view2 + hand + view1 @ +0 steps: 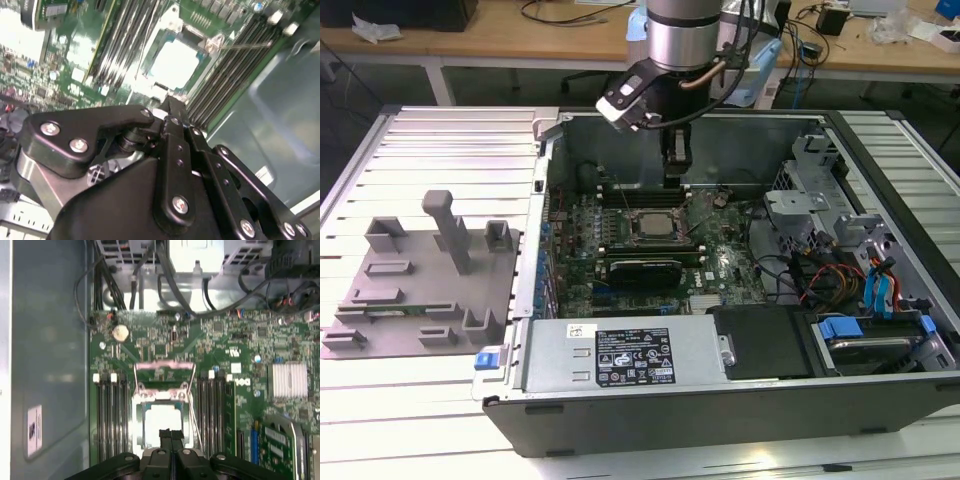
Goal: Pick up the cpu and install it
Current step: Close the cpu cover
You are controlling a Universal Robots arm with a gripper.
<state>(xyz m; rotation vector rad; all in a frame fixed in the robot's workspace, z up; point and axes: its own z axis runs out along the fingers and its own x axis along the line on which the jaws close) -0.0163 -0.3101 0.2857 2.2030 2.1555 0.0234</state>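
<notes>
The cpu (pixel 162 421) is a pale silver-white square lying flat in the motherboard socket, whose metal frame (pixel 165 366) stands swung open. It also shows as a bright square cpu (pixel 175 62) in the second wrist view and a small grey cpu (pixel 650 226) inside the open computer case. My gripper (pixel 170 433) hovers just above the cpu's near edge with its two black fingers pressed together and nothing between them. In the exterior view the gripper (pixel 675 178) hangs inside the case, slightly behind the socket.
Memory slots (pixel 112 415) flank the socket on both sides. A long black card (pixel 645 270) lies in front of it, with a power supply (pixel 620 355) nearer. Cables and drive bays (pixel 850 280) crowd the exterior view's right. A grey fixture plate (pixel 420 290) sits outside the case.
</notes>
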